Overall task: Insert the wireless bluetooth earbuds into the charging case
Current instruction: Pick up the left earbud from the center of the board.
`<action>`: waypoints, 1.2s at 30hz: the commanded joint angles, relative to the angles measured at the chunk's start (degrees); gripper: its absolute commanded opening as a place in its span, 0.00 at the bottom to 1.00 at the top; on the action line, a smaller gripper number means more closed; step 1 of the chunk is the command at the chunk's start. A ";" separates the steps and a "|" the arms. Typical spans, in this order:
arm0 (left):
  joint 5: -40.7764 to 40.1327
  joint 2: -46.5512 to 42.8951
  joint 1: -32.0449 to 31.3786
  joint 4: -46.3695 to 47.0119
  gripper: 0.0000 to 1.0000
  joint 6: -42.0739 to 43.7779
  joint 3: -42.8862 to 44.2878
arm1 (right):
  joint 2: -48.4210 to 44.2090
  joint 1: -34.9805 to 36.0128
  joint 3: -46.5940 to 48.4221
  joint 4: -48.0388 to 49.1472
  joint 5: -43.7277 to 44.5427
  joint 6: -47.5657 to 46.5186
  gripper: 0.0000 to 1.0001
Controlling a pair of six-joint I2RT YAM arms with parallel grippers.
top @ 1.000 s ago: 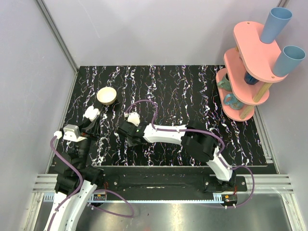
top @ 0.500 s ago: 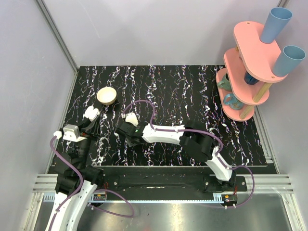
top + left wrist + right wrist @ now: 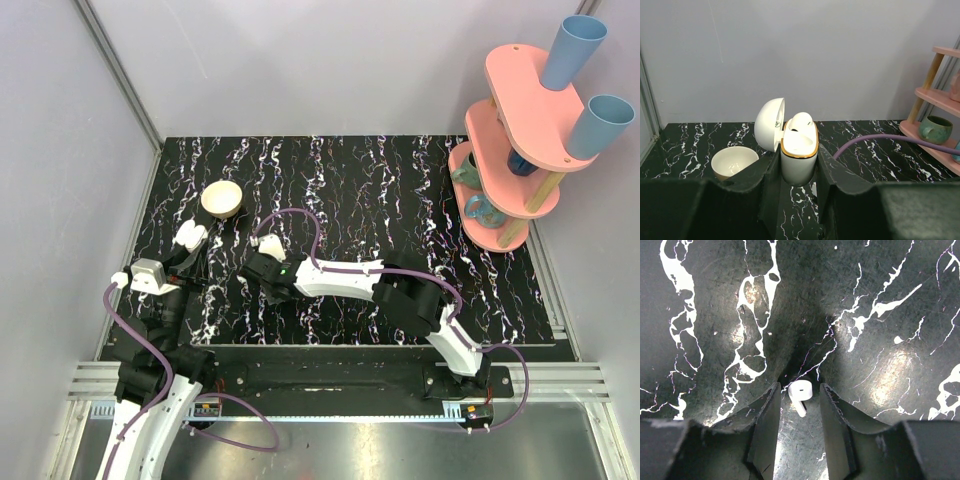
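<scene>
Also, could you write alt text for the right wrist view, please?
A tiny white earbud lies on the black marbled table, between the two dark fingers of the right end effector. A small gap shows on each side of it, so it is not gripped yet.

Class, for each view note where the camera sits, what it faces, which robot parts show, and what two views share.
Top external: high behind the robot, looking down on the table; both arms show.
Left wrist: raised above the table, facing the back wall; left gripper clamps the charging case.
Right wrist: facing straight down; right gripper straddles an earbud.
Shared: top and left wrist show the bowl.
</scene>
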 commanded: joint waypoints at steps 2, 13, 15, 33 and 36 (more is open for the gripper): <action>1.06 -1.08 0.53 3.13 0.00 -0.68 0.58 | 1.23 0.74 0.94 -0.07 -0.18 -0.42 0.43; 1.41 -1.08 0.80 3.22 0.00 -0.86 0.58 | 1.49 0.75 0.85 -0.07 -0.01 -0.41 0.39; 1.50 -1.17 0.89 3.13 0.00 -0.86 0.58 | 1.49 0.74 0.85 -0.07 0.08 -0.68 0.40; 2.12 0.50 1.41 3.22 0.00 -1.12 0.58 | 2.90 0.74 1.64 -0.16 -1.76 -5.25 0.41; 2.12 0.50 1.50 3.22 0.00 -1.21 0.67 | 2.72 0.74 1.55 -0.16 -2.12 -5.51 0.40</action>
